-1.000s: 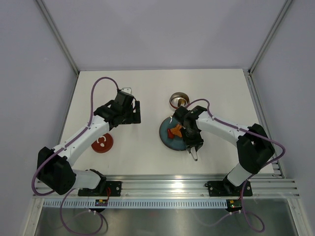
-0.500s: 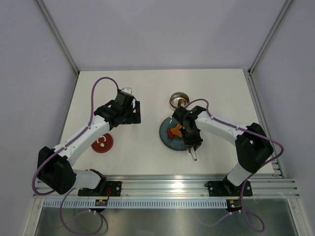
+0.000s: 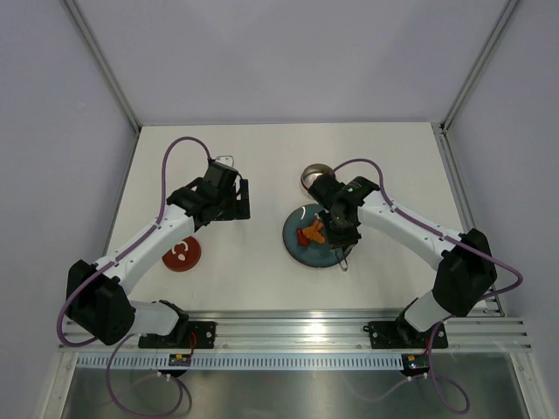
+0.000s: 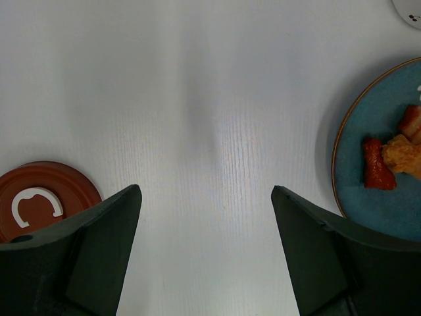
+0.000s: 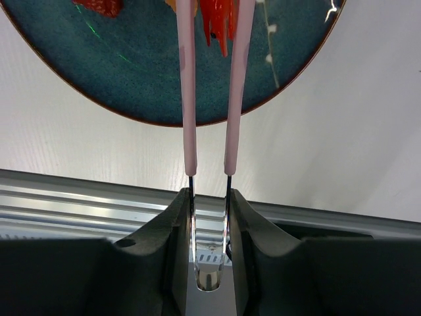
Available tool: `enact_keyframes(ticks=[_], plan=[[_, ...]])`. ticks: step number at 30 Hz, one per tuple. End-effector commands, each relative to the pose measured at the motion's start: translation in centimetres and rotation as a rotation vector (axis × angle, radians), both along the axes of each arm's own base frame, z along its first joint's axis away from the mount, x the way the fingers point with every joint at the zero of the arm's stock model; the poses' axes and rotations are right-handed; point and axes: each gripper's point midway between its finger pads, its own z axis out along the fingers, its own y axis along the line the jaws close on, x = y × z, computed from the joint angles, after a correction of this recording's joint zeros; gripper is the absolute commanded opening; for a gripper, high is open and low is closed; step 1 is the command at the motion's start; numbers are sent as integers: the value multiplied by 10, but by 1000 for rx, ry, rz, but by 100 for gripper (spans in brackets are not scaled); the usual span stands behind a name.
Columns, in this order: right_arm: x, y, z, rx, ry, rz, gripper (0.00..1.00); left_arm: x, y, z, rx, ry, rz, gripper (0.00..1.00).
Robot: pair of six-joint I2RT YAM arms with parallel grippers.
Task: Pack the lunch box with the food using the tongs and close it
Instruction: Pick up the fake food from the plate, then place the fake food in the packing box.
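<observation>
Clamping the tongs (image 5: 189, 99), the right pincer (image 5: 209, 197) holds their tips either side of red food (image 5: 217, 20) on the plate (image 5: 131, 72); left pincer (image 4: 205, 191) gapes apart.

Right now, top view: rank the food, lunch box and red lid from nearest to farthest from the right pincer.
1. food: on the plate, just left of the right pincer, which grips the tongs.
2. lunch box: beyond the plate, farther back.
3. red lid: far off to the left.
</observation>
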Motion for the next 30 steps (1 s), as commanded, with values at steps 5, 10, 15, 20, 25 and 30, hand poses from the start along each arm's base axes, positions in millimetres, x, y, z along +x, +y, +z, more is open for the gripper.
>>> enact_keyframes(ticks=[5, 10, 15, 20, 25, 30], plan=[[26, 1, 35, 0, -121, -12, 0, 12, 1, 17, -13, -66, 23, 84], [61, 2, 48, 28, -174, -23, 0, 11, 2, 18, -6, -68, 22, 84], [112, -2, 50, 74, -211, -66, 0, 11, 5, 18, 2, -70, 31, 84], [155, 7, 45, 102, -221, -62, 0, 9, 8, 18, 14, -70, 36, 85], [179, 27, 33, 136, -199, -39, 0, 7, 10, 17, 22, -68, 41, 85], [187, 36, 14, 145, -164, -38, 0, 5, 12, 20, 13, -77, 47, 85]])
